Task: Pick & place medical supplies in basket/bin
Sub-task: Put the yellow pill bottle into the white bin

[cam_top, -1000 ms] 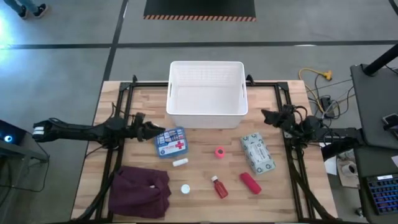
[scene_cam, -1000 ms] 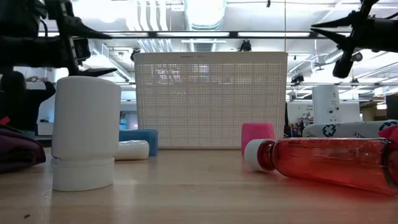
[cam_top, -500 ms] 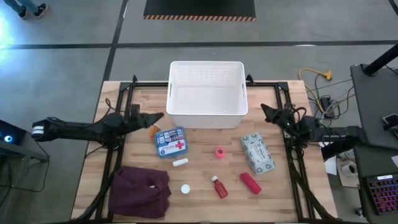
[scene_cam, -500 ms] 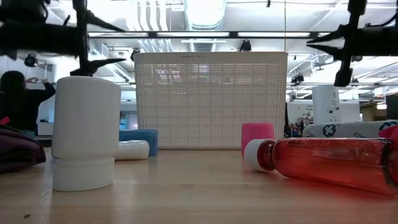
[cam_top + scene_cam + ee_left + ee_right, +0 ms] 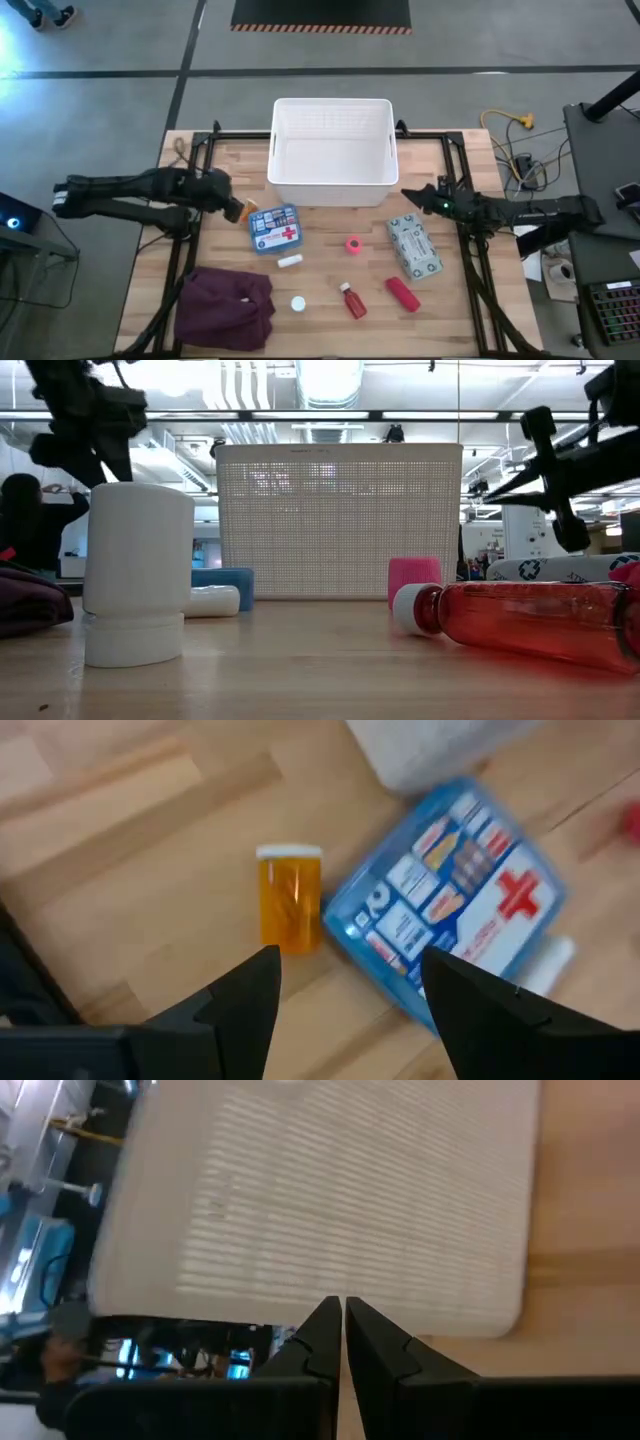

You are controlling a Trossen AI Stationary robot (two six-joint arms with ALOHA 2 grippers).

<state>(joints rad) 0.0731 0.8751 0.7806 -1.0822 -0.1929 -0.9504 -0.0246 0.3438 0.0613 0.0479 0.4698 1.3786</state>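
The white slotted basket stands at the table's far middle. Near of it lie the blue first-aid box, an orange pill bottle, a white tube, a pink piece, the grey-green packet, a red bottle, a red tube and a white bottle. My left gripper hangs open above the orange bottle, left of the box. My right gripper is shut, in the air by the basket's near right corner.
The maroon cloth lies bunched at the near left. Black frame rails run along the table's left and right sides. In the low view the white bottle and red bottle stand closest. Bare wood lies between the items.
My left gripper has drawn back from the first-aid box toward the table's left, uncovering the orange pill bottle, and has tipped downward over it as the arm bent. My right gripper has reached toward the table's left, nearer the basket's corner, and has sunk lower.
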